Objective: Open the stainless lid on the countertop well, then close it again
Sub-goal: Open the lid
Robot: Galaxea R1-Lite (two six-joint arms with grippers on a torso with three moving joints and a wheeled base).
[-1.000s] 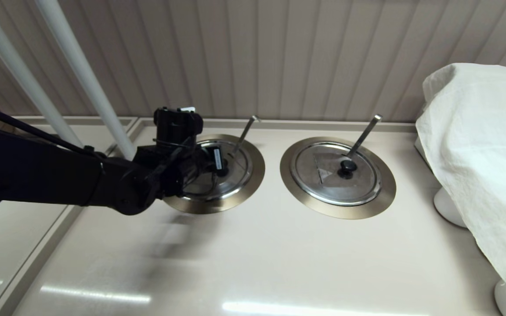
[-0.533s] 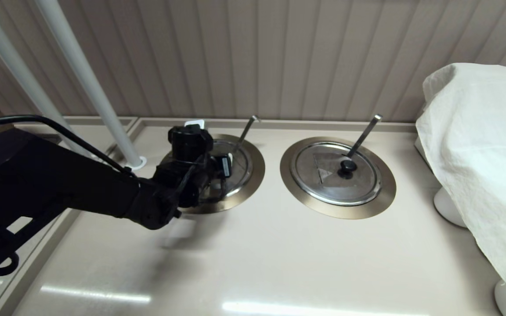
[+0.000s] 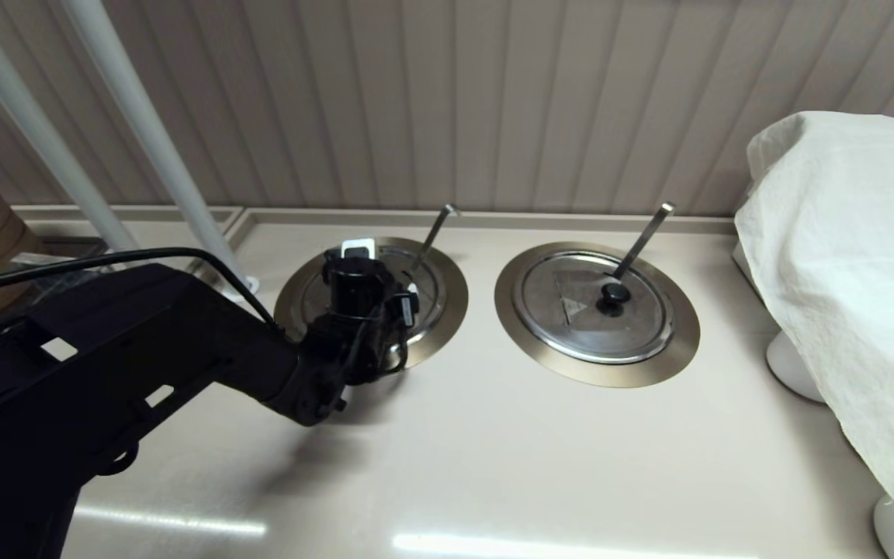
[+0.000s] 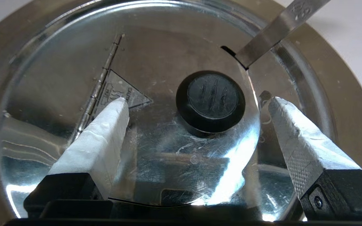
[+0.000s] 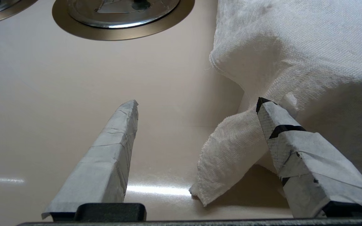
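**Left pincer hangs open over the lid's black knob**

The left pincer (image 4: 196, 100) is spread wide, and it holds nothing. Its two taped fingers (image 4: 105, 138) point down at the stainless lid (image 4: 156, 59). The black knob (image 4: 211, 100) sits in the gap between them, closer to one finger, and neither finger touches it. One fingertip is over the little triangle mark (image 4: 127, 94), just beside the thin hinge line (image 4: 101, 81) that runs across the lid.

The lid lies flat and shut in the countertop well (image 3: 447, 307). The ladle handle (image 4: 275, 29) sticks up through a notch in the lid, near the knob, and leans toward the back wall.

From the head view, the left arm (image 3: 183, 365) reaches in low from the robot's left side, and its wrist bends so the pincer faces down onto the lid.

On the robot's right is a twin lid (image 3: 594, 307) in its own well, also shut, with a second ladle handle (image 3: 643, 237) poking out.

The right pincer (image 5: 196, 113) is also spread wide and empty. It sits low over the tabletop (image 3: 493, 450), well apart from both lids. One of its fingers is right beside a white cloth (image 5: 294, 53), with a corner of the cloth hanging in between the two fingers.
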